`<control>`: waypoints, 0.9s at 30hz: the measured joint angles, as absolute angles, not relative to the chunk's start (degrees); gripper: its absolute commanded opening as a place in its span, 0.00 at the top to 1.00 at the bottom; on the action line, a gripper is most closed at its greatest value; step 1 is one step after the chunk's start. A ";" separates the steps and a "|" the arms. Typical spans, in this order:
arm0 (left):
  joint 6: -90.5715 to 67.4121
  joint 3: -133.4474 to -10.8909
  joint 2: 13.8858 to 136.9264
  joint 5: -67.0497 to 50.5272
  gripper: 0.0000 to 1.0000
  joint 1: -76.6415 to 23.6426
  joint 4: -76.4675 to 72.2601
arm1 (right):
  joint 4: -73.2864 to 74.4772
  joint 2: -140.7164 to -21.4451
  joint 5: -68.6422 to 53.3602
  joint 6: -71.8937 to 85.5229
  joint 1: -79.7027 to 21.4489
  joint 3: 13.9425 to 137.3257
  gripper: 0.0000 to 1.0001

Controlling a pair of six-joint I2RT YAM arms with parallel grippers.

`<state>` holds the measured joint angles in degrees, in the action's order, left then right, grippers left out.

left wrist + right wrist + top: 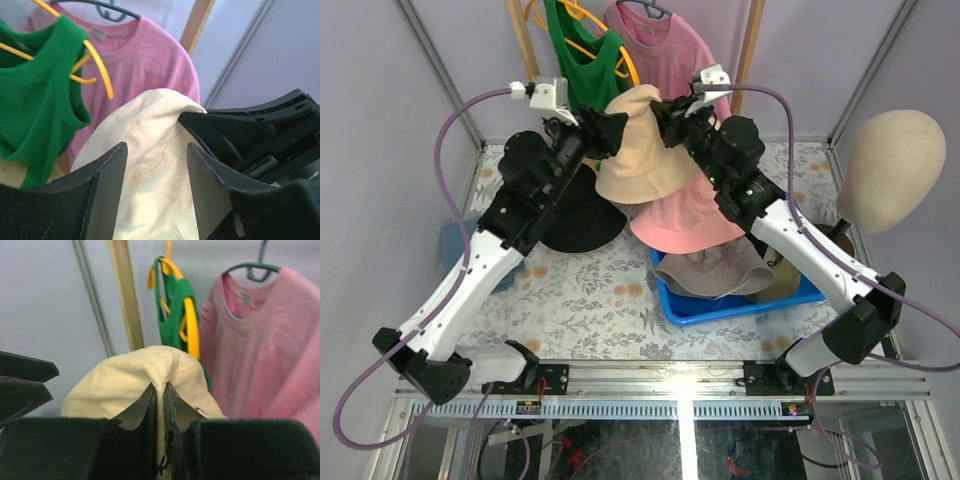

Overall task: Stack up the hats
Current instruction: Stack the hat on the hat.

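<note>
Beige fabric bucket hat (638, 150) hangs in the air above the back of the worktop (580, 300), between my two arms. My right hand (160, 390) is clamped together on a fold of cloth at the hat's crown, and the hat droops from that pinch. My left hand (156, 147) sits at the hat's other side with its fingers (107, 185) well apart; the beige cloth shows in the gap between them, and I cannot tell whether they touch it. Just below the raised hat, a pink bucket hat (685, 222) rests on a grey-taupe hat (715, 272) in a blue bin (690, 308). A black hat (582, 215) lies on the worktop under my left arm. Behind, a green shirt (582, 60) and a pink shirt (665, 45) hang on hangers; a cream mannequin head (890, 158) stands at the far right
</note>
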<state>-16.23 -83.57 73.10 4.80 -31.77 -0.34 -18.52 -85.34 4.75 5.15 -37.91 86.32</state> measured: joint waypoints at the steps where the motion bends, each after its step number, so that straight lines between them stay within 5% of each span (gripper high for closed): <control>1: -16.23 -83.42 72.38 5.82 0.49 -31.77 -0.14 | -18.74 -86.41 4.73 5.15 -38.65 87.70 0.87; 27: -13.30 -75.18 52.90 32.73 0.48 -31.07 7.60 | -22.96 -122.72 3.36 8.67 -50.26 127.09 0.87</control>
<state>-13.30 -75.18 52.90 32.73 -31.07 7.60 -22.96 -122.72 3.36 8.67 -50.26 127.09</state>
